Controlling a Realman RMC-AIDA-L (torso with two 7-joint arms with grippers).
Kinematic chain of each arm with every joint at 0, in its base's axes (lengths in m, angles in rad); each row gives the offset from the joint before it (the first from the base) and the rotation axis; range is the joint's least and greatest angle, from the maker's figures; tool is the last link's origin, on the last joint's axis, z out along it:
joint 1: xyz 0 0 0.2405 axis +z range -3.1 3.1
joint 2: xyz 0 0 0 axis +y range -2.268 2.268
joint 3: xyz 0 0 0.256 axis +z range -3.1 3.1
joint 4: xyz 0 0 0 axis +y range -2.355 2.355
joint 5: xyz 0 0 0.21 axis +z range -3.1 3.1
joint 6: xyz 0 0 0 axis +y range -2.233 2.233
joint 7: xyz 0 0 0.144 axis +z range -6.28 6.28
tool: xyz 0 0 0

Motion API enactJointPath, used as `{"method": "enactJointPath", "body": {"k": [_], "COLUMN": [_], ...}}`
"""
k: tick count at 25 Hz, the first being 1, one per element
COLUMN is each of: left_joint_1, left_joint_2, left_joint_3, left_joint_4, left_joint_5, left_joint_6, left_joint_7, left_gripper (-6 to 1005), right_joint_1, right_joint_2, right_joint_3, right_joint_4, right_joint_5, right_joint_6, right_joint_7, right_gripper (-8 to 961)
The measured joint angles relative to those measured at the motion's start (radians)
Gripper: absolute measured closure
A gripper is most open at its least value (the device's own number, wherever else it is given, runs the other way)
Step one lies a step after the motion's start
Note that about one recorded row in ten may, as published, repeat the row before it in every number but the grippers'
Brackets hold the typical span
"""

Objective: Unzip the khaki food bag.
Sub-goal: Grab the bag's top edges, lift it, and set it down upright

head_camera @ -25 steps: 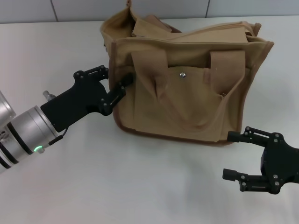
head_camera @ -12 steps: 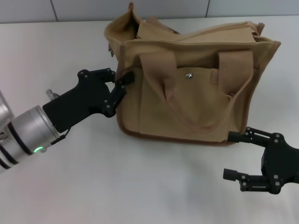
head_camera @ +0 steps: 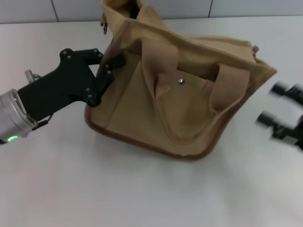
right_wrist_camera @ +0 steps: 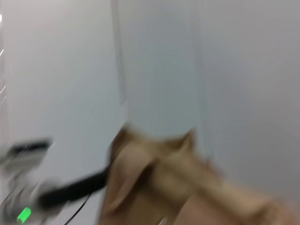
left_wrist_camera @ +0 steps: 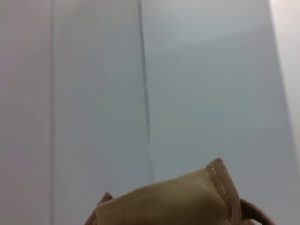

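Note:
The khaki food bag lies tilted on the white table, its left end raised and its front with the two wide handles and the metal snap facing me. My left gripper is shut on the seam at the bag's left end, just below the top corner. In the left wrist view only a stitched corner of the bag shows. My right gripper hangs open at the right edge, blurred by motion and clear of the bag. The right wrist view shows the bag blurred, with the left arm beside it. The top zipper is hidden.
The white table stretches bare in front of the bag and to both sides. A grey wall runs along the back edge, close behind the bag's raised corner.
My left gripper has risen and pulled left, lifting the bag's left end so the bag tilts and turns. My right gripper has swung up and to the right, away from the table front.

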Motion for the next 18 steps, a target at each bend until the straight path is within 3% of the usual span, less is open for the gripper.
{"method": "enactJointPath", "body": {"k": [4,8,12,18], "left_joint_1": [0.012,0.012,-0.010,-0.064], "left_joint_2": [0.002,0.000,-0.005,-0.003], "left_joint_3": [0.054,0.111,0.164,0.239], "left_joint_4": [0.103,0.176,0.218,0.250], "left_joint_5": [0.000,-0.001,-0.009,-0.037], "left_joint_6": [0.045,0.090,0.118,0.124], "left_joint_7": [-0.035,-0.071,-0.090,-0.126], "left_gripper": [924,924,924,924], "right_joint_1": [-0.028,-0.025,0.017,0.064], "right_joint_2": [-0.001,-0.012,-0.026,-0.027], "right_joint_3": [0.044,0.064,0.057,-0.034], "right_joint_4": [0.008,-0.029,-0.097,-0.173], "right_joint_5": [0.164,0.312,0.292,0.246], "right_joint_6": [-0.058,-0.073,-0.090,-0.086], "right_joint_7": [0.084,0.326,0.488,0.551], "right_gripper": [113,113,113,114]}}
